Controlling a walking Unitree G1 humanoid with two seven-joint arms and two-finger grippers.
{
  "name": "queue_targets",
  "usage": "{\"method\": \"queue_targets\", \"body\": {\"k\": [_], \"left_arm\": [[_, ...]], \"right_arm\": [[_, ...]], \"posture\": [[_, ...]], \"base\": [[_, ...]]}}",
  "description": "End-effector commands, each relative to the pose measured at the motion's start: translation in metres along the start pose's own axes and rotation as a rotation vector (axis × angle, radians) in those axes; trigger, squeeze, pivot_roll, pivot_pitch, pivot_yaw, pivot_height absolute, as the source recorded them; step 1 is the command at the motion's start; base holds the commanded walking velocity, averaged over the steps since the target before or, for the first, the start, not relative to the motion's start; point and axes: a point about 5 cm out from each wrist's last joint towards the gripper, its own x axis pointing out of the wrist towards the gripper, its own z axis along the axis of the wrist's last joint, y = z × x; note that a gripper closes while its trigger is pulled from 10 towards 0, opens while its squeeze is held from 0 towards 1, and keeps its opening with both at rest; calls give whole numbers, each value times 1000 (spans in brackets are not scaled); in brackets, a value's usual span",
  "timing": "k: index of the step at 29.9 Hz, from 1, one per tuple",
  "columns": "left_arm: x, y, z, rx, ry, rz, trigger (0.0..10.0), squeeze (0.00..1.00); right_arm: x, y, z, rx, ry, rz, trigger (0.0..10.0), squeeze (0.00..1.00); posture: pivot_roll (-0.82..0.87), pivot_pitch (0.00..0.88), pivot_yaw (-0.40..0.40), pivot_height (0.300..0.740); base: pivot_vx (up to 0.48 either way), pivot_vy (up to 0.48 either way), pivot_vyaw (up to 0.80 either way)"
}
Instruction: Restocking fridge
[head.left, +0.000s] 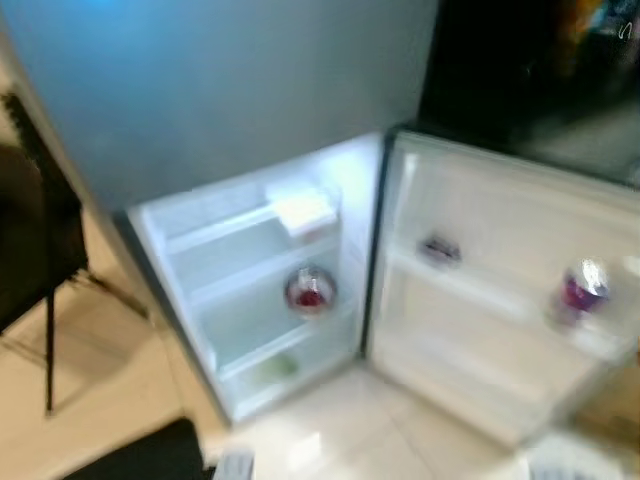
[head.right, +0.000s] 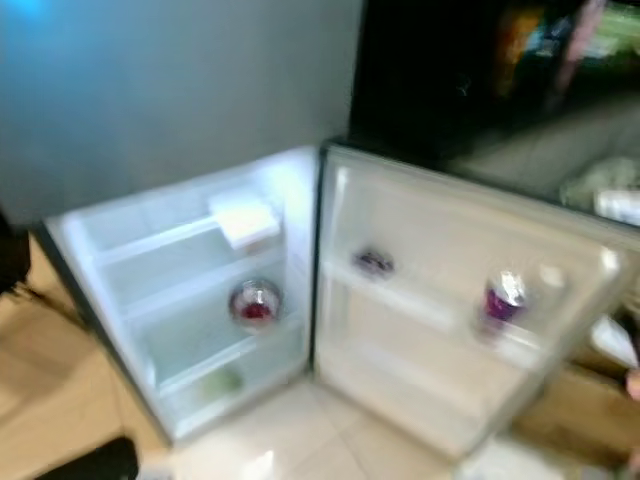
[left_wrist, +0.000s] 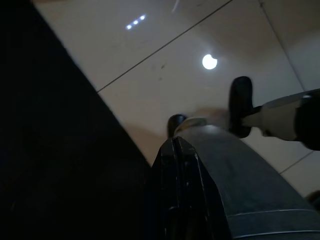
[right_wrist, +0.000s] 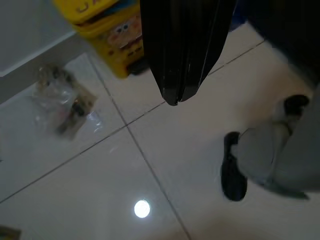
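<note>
The small fridge (head.left: 250, 290) stands open on the tiled floor (right_wrist: 100, 190), its door (head.left: 500, 290) swung wide to the robot's right. Inside, a white box (head.left: 303, 211) sits on the upper shelf, and a round clear container with something red in it (head.left: 310, 291) rests on the shelf below; a greenish item (head.left: 275, 369) lies at the bottom, too blurred to name. On the door rack stands a purple drink can (head.left: 582, 288), with a small dark object (head.left: 439, 249) further in along the same rack.

Both arms hang idle, pointing at the floor. The left gripper (left_wrist: 175, 150) has its black fingers pressed together, holding nothing. The right gripper (right_wrist: 175, 97) likewise has its fingers closed to a single tip, nothing between them. Near it on the tiles lie a crumpled clear plastic packet (right_wrist: 65, 105) and a yellow cartoon-printed tub (right_wrist: 112, 35).

The packet, if it is the stock to go in, looks light, soft and crinkly; I'd judge it slippery, best pinched at a bunched edge. The can would be stiff and smooth, taken around its middle.
</note>
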Motion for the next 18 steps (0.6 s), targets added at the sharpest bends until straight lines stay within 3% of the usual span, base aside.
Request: {"method": "queue_targets", "body": {"k": [1, 18], "left_arm": [[-1, 3, -3, 7, 9, 8, 10000, 0], [-1, 1, -2, 19, 13, -23, 10000, 0]], "right_arm": [[1, 0, 12, 5, -37, 1, 10000, 0], [1, 3, 14, 0, -41, 9, 10000, 0]], "posture": [[-44, 0, -25, 740], [-47, 0, -28, 740]], "base": [[0, 0, 0], [0, 0, 0]]}}
